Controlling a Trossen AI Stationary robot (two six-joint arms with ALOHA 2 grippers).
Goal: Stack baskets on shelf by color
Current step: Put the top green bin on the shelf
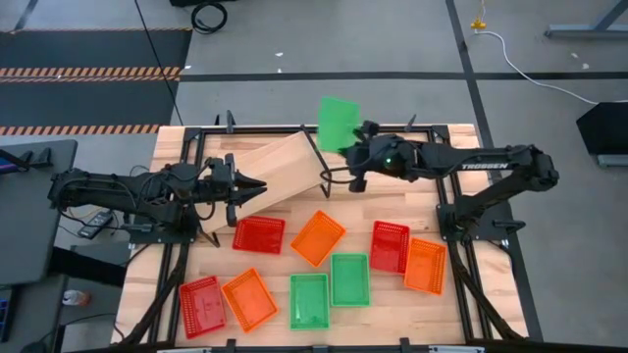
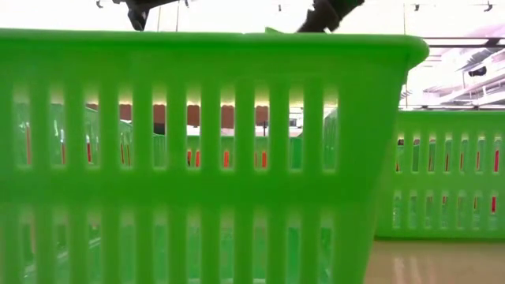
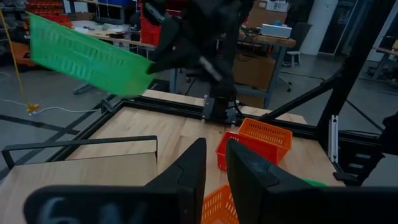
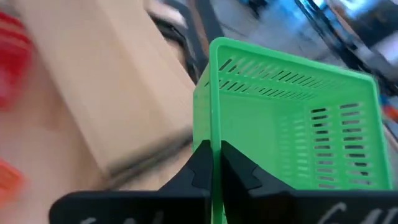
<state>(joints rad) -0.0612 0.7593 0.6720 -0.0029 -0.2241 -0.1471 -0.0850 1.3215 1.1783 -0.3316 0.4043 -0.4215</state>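
Observation:
My right gripper is shut on a green basket, held in the air over the table's far side, just beyond the far end of the shelf. The shelf, a pale plank, lies slantwise across the table's far left part. My left gripper hovers level above the plank with a narrow gap between its fingers and nothing in it. Several baskets rest flat on the table: red, orange, green and more. My right gripper pinches one wall of the green basket at its rim, one finger inside the basket and one outside. The wall runs edge-on between the fingers. The basket is lifted clear of table and shelf, tilted, and sticks out beyond the fingers toward the far side.
More baskets lie along the near half: green, red, orange, red, orange. In the low view a green basket fills the picture, with another behind it. Black frame rails border the table.

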